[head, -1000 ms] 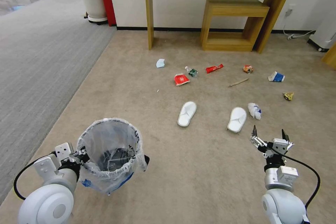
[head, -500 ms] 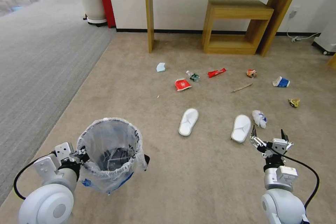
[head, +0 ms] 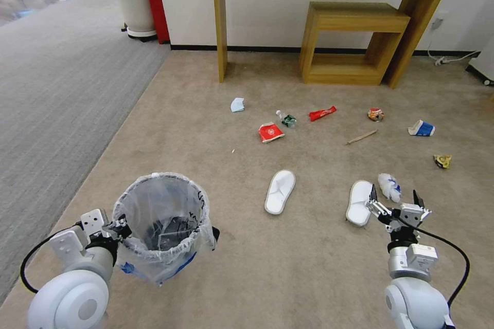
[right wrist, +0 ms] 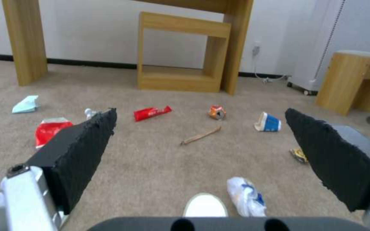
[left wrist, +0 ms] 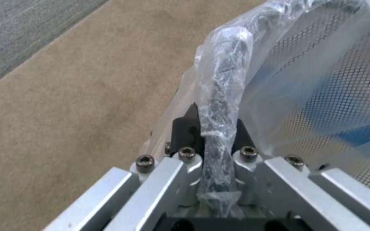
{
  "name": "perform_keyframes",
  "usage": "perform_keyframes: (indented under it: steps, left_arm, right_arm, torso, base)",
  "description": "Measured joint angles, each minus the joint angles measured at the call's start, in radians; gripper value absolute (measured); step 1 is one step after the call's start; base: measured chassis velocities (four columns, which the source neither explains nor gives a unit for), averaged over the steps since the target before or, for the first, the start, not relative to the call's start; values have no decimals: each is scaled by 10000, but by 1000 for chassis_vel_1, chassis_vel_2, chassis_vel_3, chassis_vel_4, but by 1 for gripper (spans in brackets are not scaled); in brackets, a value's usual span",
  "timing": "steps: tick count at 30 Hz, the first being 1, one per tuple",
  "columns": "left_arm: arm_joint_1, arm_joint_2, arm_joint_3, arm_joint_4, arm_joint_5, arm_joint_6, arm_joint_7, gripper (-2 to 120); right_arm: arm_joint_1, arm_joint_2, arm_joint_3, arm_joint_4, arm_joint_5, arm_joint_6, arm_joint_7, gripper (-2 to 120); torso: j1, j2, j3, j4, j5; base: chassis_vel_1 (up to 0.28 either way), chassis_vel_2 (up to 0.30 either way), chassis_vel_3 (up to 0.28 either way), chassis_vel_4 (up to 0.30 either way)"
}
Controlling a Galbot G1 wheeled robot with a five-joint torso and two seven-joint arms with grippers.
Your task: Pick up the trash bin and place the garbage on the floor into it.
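The trash bin (head: 162, 226), dark mesh lined with a crinkly bag, hangs at lower left off the floor (head: 288, 267). My left gripper (head: 121, 227) is shut on its rim (left wrist: 223, 96). At lower right my right gripper (head: 395, 198) is open, just short of one white slipper (head: 358, 201) and a crumpled tissue (head: 389, 186). The other slipper (head: 280, 191) lies left of them. Farther off lie more garbage: a red wrapper (head: 270, 132), mini bottle (head: 285, 119), second red wrapper (head: 322, 112), pale blue mask (head: 237, 105), crushed orange can (head: 375, 114), stick (head: 362, 136), paper cup (head: 421, 128) and yellow packet (head: 442, 160).
A wooden desk (head: 221, 20) and a low wooden shelf (head: 355, 36) stand against the far wall. Grey ribbed carpet (head: 51, 77) runs along the left, with a white planter (head: 135, 5) and a red box (head: 154, 0). A wooden stool (right wrist: 352, 80) stands at the right.
The whole view has shifted: the camera has come closer to the litter, which now sits lower in the picture. Both grippers keep their places in the view, and the bin stays held.
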Motion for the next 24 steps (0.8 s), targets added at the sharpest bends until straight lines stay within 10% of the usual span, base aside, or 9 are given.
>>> perform_keyframes:
  steps: [24]
  left_arm:
    - [-95, -22, 47, 121, 30, -25, -1, 2]
  right_arm:
    - [51, -34, -59, -41, 15, -24, 10, 100]
  torso:
    - [0, 0, 0, 1, -1]
  base:
    - [-117, 116, 114, -110]
